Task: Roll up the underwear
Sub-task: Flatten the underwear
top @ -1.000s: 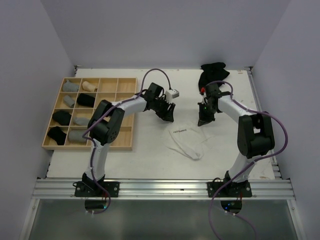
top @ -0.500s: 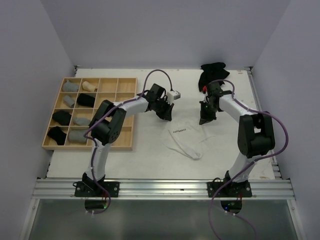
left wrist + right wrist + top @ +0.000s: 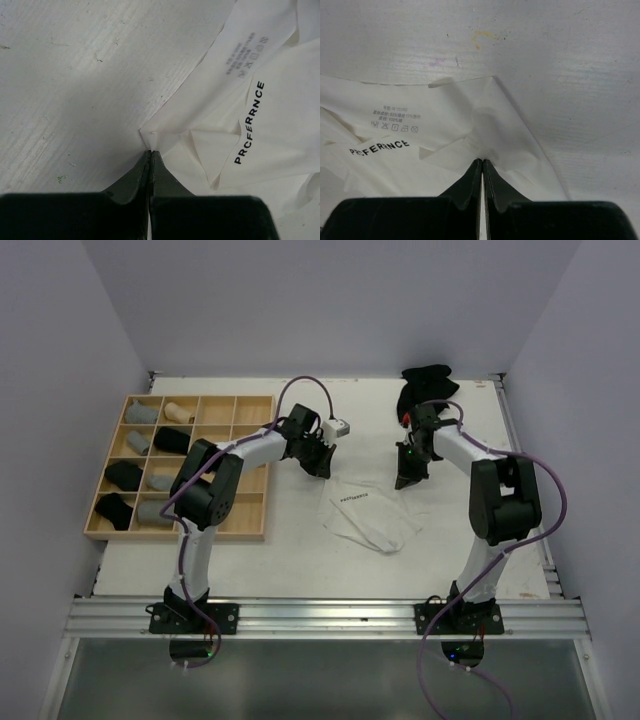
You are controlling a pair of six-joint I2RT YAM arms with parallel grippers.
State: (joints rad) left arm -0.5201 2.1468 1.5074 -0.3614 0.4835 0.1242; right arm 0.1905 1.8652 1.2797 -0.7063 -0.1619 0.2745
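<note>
White underwear (image 3: 368, 520) with black lettering lies limp on the table between the arms. My left gripper (image 3: 322, 472) is down at its back left corner. In the left wrist view the left gripper (image 3: 150, 152) is shut, with the puckered corner of the underwear (image 3: 260, 115) pinched at its tips. My right gripper (image 3: 403, 483) is at the back right corner. In the right wrist view the right gripper (image 3: 482, 161) stands closed on a fold of the underwear (image 3: 420, 150), the cloth bunching at the tips.
A wooden grid tray (image 3: 199, 397) sits at the left, holding several grey, black and beige rolls (image 3: 172, 440). A black cloth pile (image 3: 428, 385) lies at the back, just behind the right gripper. The table's back edge and side walls are close.
The left gripper has closed on the cloth's corner and shifted left. The white underwear is now drawn out wider between the two grippers and lies a little farther back.
</note>
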